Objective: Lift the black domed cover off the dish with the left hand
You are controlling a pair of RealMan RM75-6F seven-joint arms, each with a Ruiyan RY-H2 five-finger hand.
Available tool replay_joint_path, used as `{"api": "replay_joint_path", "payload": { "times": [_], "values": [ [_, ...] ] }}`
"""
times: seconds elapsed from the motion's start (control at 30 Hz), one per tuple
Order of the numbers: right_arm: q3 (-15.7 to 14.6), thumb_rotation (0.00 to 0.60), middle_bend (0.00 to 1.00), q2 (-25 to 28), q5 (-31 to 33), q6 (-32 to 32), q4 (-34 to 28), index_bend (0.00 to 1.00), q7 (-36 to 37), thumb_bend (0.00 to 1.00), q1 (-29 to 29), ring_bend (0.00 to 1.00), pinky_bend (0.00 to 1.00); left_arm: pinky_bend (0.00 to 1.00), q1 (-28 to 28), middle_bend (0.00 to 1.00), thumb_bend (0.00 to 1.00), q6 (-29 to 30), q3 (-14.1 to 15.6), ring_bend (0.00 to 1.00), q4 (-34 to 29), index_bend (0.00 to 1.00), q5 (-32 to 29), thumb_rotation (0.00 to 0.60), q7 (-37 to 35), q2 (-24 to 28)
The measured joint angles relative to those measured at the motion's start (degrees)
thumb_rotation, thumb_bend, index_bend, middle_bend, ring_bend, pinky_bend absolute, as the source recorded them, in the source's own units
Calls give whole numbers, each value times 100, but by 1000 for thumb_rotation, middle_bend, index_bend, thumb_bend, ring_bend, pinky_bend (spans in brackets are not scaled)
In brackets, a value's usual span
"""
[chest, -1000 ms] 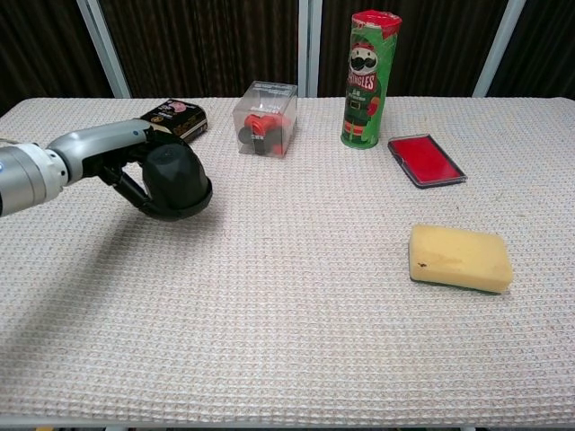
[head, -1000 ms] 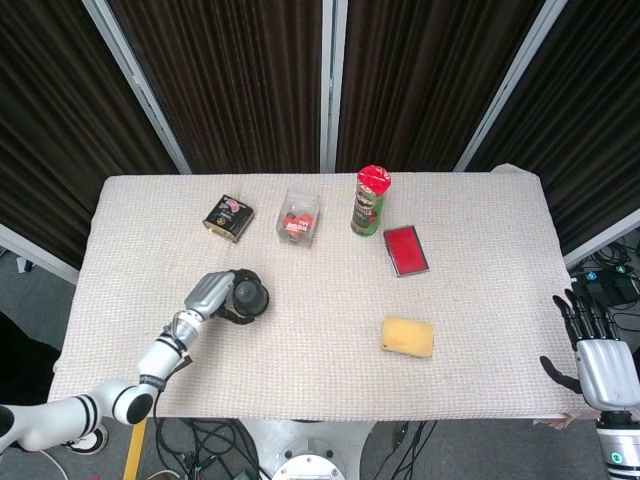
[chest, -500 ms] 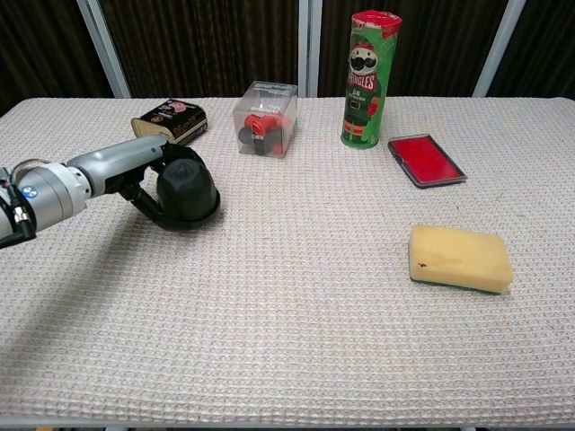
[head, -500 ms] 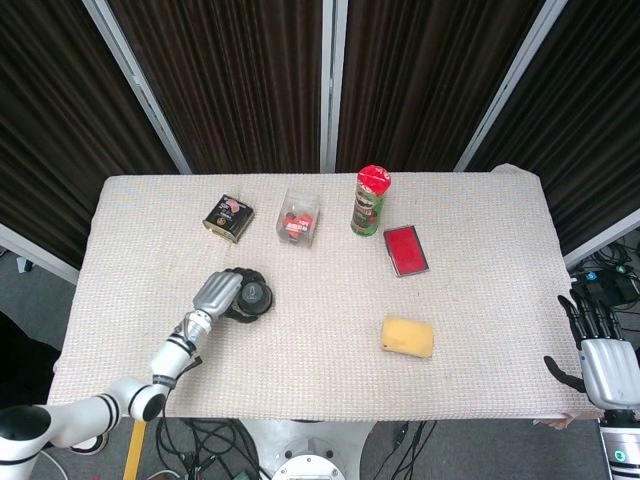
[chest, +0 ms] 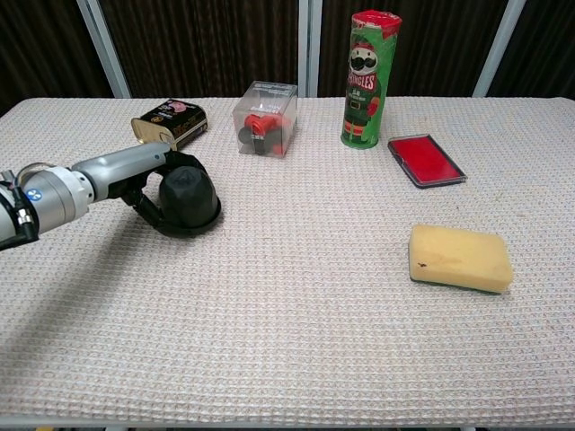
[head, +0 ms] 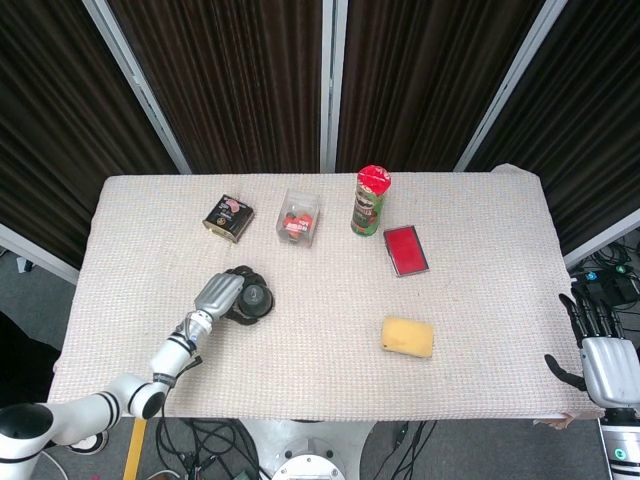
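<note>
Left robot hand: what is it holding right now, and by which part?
The left robot hand grips the black domed cover, fingers wrapped around its side near the base. The right robot hand holds nothing.

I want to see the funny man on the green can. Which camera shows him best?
The chest view: the green can stands upright facing it, so the mustached face shows plainly. The head view looks down from above, showing mostly its red top and little of the side.

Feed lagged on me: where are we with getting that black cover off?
Reach done: the left hand wraps the black domed cover. Whether the cover has left the dish is unclear; its rim sits low at the table. Left: raise it clear. The right hand waits open off the table's edge.
</note>
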Motion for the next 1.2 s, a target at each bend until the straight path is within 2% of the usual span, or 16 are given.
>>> {"api": "replay_joint_path", "payload": {
  "times": [0.2, 0.87, 1.2],
  "values": [
    [1, 600, 0, -9, 18, -30, 7, 0, -5, 135, 9, 0, 0, 204, 8, 256, 121, 6, 12, 112, -53, 299, 57, 600, -141, 56],
    [-11, 600, 0, -27, 3, -10, 41, 0, 4, 134, -3, 0, 0, 194, 42, 231, 113, 113, 59, 95, -240, 270, 191, 600, -246, 251],
    [-13, 600, 0, -48, 39, -72, 85, 0, 30, 135, 12, 0, 0, 204, 22, 312, 114, 38, 10, 95, -311, 294, 83, 600, -157, 357]
  ]
}}
